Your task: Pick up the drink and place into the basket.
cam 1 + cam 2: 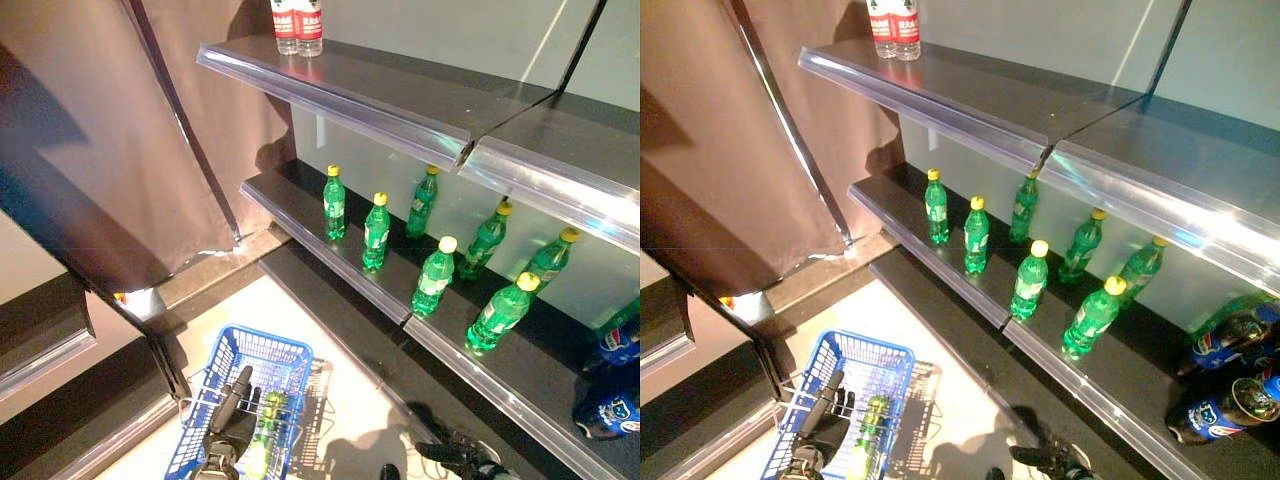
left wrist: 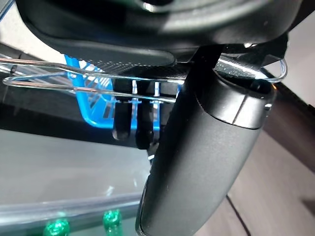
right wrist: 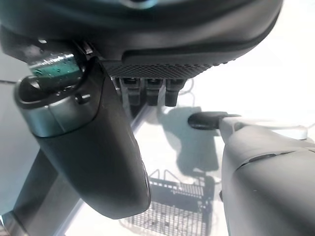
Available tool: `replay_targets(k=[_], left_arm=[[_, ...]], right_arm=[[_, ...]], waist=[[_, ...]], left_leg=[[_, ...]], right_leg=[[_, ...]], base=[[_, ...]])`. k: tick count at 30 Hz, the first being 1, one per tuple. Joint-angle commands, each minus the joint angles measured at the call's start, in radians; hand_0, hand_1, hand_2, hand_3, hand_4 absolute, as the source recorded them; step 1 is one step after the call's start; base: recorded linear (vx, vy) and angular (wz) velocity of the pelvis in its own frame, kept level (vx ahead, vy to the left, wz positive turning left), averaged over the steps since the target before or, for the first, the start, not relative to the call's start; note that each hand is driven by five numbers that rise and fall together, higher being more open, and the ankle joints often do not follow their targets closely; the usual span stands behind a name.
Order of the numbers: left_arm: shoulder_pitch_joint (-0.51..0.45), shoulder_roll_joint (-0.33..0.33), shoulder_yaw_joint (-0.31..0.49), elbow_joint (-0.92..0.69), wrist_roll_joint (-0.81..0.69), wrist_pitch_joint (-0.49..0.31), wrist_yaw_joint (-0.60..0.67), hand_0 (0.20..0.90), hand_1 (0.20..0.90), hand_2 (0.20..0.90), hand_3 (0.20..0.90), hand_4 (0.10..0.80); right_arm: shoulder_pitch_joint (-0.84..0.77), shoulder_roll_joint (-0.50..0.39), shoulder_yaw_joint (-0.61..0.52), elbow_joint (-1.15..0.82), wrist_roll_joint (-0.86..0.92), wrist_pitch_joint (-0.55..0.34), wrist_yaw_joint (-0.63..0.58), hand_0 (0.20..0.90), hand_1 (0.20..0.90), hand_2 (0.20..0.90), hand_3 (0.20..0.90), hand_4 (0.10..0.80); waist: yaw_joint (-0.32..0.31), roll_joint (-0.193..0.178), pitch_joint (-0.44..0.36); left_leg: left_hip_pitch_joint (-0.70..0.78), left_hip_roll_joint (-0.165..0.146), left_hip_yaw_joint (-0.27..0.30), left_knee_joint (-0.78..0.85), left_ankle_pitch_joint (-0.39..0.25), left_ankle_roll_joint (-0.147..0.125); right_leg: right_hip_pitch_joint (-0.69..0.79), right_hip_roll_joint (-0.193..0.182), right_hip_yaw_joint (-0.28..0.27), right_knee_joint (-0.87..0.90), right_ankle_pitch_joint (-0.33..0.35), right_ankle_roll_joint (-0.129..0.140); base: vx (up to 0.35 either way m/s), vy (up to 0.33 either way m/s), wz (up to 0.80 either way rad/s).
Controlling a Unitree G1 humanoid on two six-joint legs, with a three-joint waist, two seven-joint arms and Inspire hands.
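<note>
The left hand (image 1: 232, 420) sits at the near rim of the blue basket (image 1: 225, 360), fingers curled round its wire handle (image 2: 98, 78), as the left wrist view confirms. The right hand (image 3: 98, 147) shows mainly in its own wrist view, fingers fully open with nothing between them; the eye views catch only a dark part of it low at the right. One green bottle (image 1: 262, 430) already lies inside the basket, lengthwise against the wire. The remaining green bottles with yellow caps (image 1: 376, 232) stand upright along the middle shelf (image 1: 300, 215), spaced apart, some near its front edge and others toward the back wall. Judgement: the step in hand is fetching a further drink. To do it well, the right hand should stay fully open while reaching, approach a front-edge bottle from the side, close round the mid-body below the cap, and lift clear of the shelf's front lip before swinging over the basket. The bottles are smooth, glossy plastic, cylindrical with narrow necks, and likely slippery. The shelf is dark and reflective with a clear plastic front strip; the basket is open plastic lattice.
</note>
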Motion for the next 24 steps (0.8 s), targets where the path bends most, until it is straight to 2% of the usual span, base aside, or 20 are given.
replay_targets(k=[1, 14, 24], left_arm=[[-0.125, 0.060, 0.071, -0.098, -0.006, -0.117, -0.184, 0.300, 0.300, 0.300, 0.200, 0.100], [-0.125, 0.062, 0.065, -0.104, -0.005, -0.130, -0.155, 0.300, 0.300, 0.300, 0.200, 0.100], [-0.121, 0.063, 0.041, -0.120, -0.014, -0.143, -0.137, 0.300, 0.300, 0.300, 0.200, 0.100]], right_arm=[[-0.035, -0.016, 0.020, 0.055, -0.004, -0.025, 0.027, 0.900, 0.900, 0.900, 0.900, 0.800], [-0.038, -0.016, 0.025, 0.053, -0.006, -0.023, 0.029, 0.900, 0.900, 0.900, 0.900, 0.800], [-0.059, -0.001, 0.062, -0.040, 0.070, -0.078, 0.093, 0.900, 0.900, 0.900, 0.900, 0.800]], waist=[[0.018, -0.030, -0.048], [0.021, -0.029, -0.050], [0.032, -0.026, -0.045]], left_leg=[[-0.026, -0.085, 0.036, 0.023, -0.027, 0.053], [-0.020, -0.088, 0.033, 0.016, -0.025, 0.056], [-0.018, -0.095, 0.008, 0.009, -0.018, 0.059]], right_leg=[[0.080, 0.015, -0.001, 0.036, -0.112, -0.011], [0.083, 0.014, -0.007, 0.037, -0.113, -0.010], [0.089, 0.011, -0.014, 0.043, -0.115, -0.011]], base=[[0.000, 0.000, 0.00], [0.000, 0.001, 0.01], [0.000, 0.001, 0.01]])
